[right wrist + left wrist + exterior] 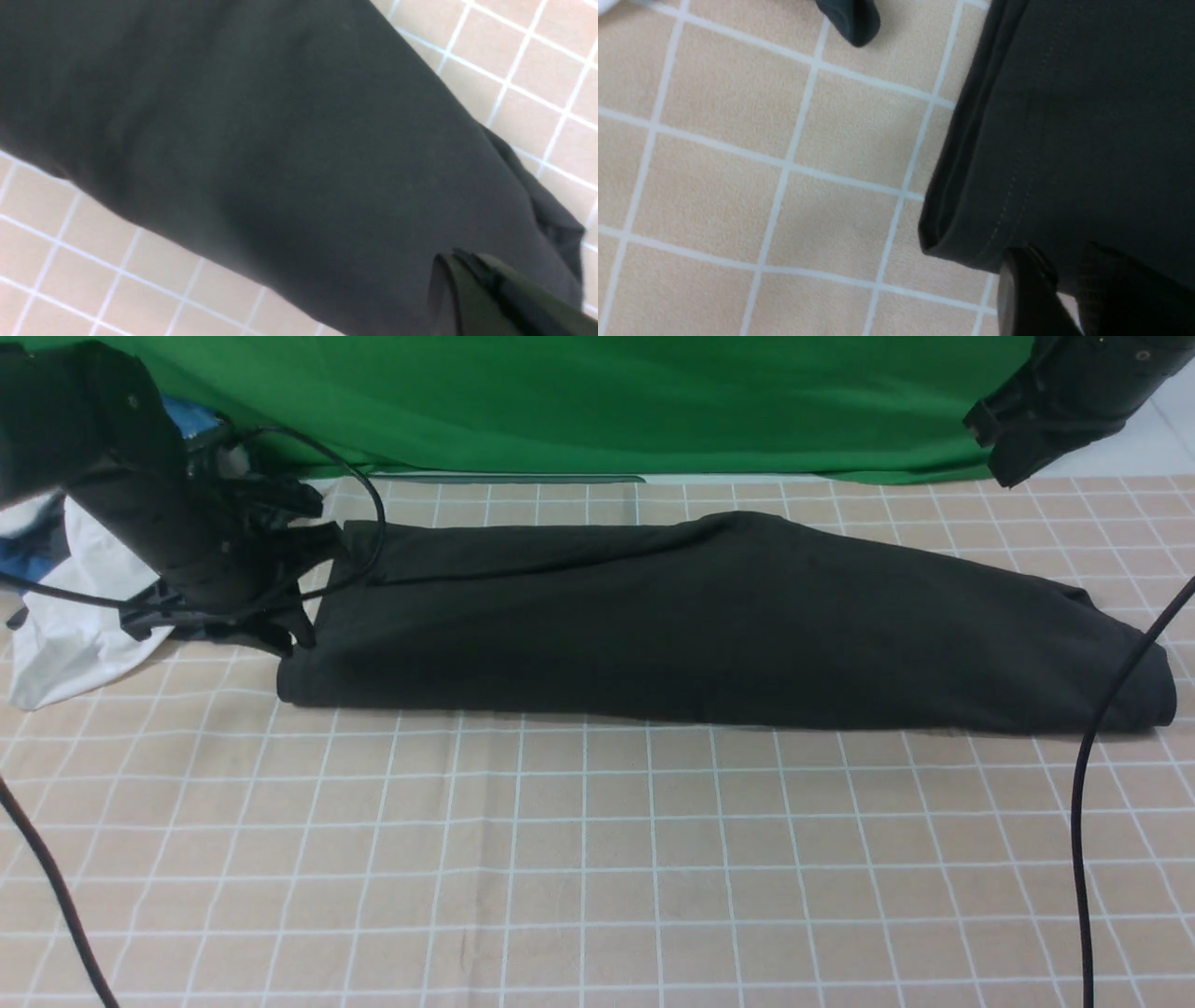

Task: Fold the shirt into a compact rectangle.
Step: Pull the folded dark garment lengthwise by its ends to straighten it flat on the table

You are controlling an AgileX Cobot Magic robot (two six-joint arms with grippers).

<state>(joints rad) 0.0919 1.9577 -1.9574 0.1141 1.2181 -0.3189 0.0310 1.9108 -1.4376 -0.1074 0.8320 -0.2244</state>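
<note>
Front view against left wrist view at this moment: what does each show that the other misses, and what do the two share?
Front view only: the whole shirt as one long folded strip, the green backdrop, a white garment at the left, and the right arm high at the right. Left wrist view only: the stitched hem and stacked layers at the shirt's end, close up. Both: the shirt, the checked tablecloth and the left gripper, open beside the shirt's left end.

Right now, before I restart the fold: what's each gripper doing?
Left gripper: open, at the left end of the shirt, gripping nothing.
Right gripper: shut, empty, above the shirt.
</note>
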